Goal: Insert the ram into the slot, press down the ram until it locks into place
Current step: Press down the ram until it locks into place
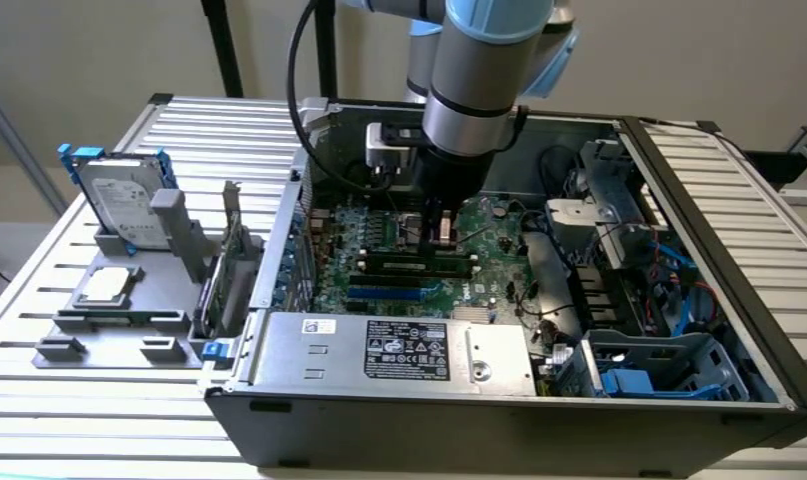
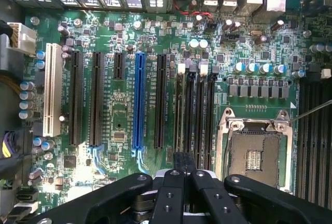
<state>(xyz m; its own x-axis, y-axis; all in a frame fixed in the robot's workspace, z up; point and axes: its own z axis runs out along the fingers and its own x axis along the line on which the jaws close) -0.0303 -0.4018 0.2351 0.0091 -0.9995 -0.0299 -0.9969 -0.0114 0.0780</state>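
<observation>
Tool (image 1: 439,235) hangs upright on the arm inside the open computer case (image 1: 376,410), low over the motherboard (image 1: 490,215). In the wrist view the tool (image 2: 184,157) is clenched: its black fingers (image 2: 171,193) are drawn together at the tip, and nothing identifiable sits between them. My reading is that a closed tip suits pushing down better than grasping.

The ram (image 1: 410,265) lies lengthwise in a long black slot (image 1: 354,262) on the board. It runs across the exterior view from left to right and sits level, with a pale end clip at each end. It is just on the near side of the tool; from this angle I cannot tell whether the tool touches its top edge. Whether the clips have closed over the ends is also not discernible.

The wrist view looks straight down on the bank of parallel black sockets (image 2: 199,115). These lie between the blue slot (image 2: 138,99) and the square silver processor socket (image 2: 257,154). The tool tip stands over one end of that bank, which suggests it is aligned with the sockets' long axis.

In my judgement insertion is done and seating is not yet confirmed.

Outside the case, on the counter (image 1: 110,400) at the exterior view's left, a grey fixture carries a hard drive (image 1: 116,200), well apart from the work.
</observation>
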